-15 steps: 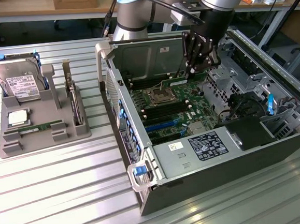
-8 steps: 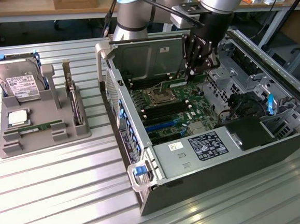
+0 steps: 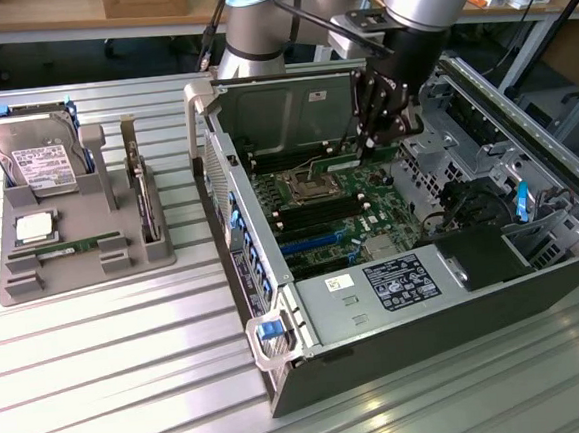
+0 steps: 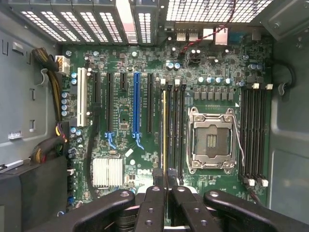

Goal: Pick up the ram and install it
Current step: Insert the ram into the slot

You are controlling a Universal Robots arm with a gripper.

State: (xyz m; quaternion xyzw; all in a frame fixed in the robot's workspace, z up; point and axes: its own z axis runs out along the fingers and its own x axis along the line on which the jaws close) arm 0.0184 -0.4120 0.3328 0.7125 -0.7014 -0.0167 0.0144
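Fingers (image 4: pixel 158 178) clenched on the ram (image 4: pixel 164 128). Board hung edge-on, lined along the memory slots (image 4: pixel 175 130) just beside the processor socket (image 4: pixel 211 140); seated or not, could not tell. Judged light, stiff, thin, fragile: best taken by its long edges, never twisted.

You see the gripper (image 4: pixel 164 178) closed on the ram (image 4: pixel 164 125), which stands edge-on at the memory slots (image 4: pixel 176 125), just beside the empty processor socket (image 4: pixel 211 140) of the motherboard (image 4: pixel 125 111).

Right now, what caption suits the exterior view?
Pincer holds the ram over the motherboard inside the open computer case.
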